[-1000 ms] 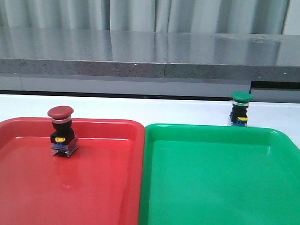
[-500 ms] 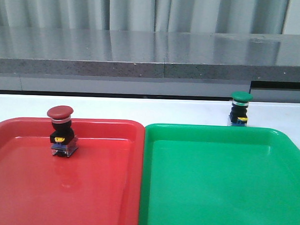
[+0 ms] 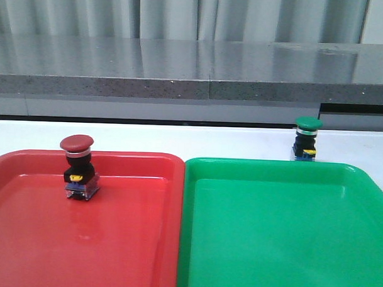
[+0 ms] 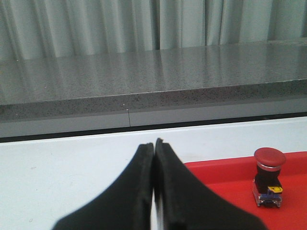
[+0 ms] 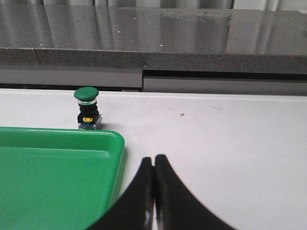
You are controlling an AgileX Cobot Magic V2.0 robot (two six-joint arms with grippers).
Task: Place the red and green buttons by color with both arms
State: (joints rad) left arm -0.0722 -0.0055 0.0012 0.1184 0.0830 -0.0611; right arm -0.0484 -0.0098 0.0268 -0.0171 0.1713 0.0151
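Closed left claw [image 4: 154, 146] beside red button [image 4: 268, 177] in red tray [image 4: 216, 175].

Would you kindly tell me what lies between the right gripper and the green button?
In the right wrist view, only bare white table and the green tray's corner lie between the right gripper and the green button.

Front cam low; wrist cams table-level.

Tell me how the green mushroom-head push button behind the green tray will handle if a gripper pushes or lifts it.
The green mushroom-head push button looks rigid and probably light. Its wide cap over a narrower black body suggests that a high push may tip it. It stands upright on the white table, and its smooth domed cap may slip; gripping the squarer body seems safer.
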